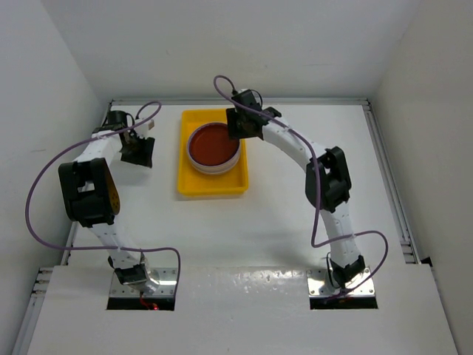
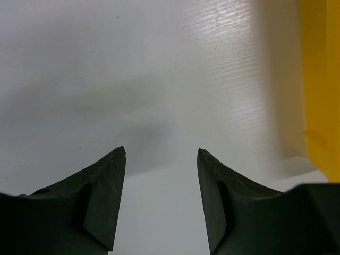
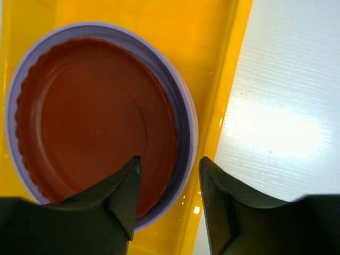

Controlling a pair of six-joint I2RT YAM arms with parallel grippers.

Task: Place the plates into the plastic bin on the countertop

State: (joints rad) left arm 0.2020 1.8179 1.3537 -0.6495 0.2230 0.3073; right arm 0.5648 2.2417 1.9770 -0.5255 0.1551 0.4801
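The yellow plastic bin [image 1: 212,180] stands at the back middle of the white countertop [image 1: 281,214]. A stack of plates [image 1: 214,148] sits in its middle, a dark red plate [image 3: 90,111] on top inside a purple one [image 3: 183,114]. My right gripper [image 3: 169,162] is open and empty, hovering over the stack's right rim; it shows at the bin's far right corner in the top view [image 1: 244,126]. My left gripper [image 2: 161,152] is open and empty over bare countertop, left of the bin [image 2: 319,85], and shows in the top view [image 1: 138,151].
White panels wall the countertop on the left, back and right. Purple cables loop from both arms. The bin's near end [image 1: 211,183] holds nothing. Metal edging runs along the right side [image 1: 392,200].
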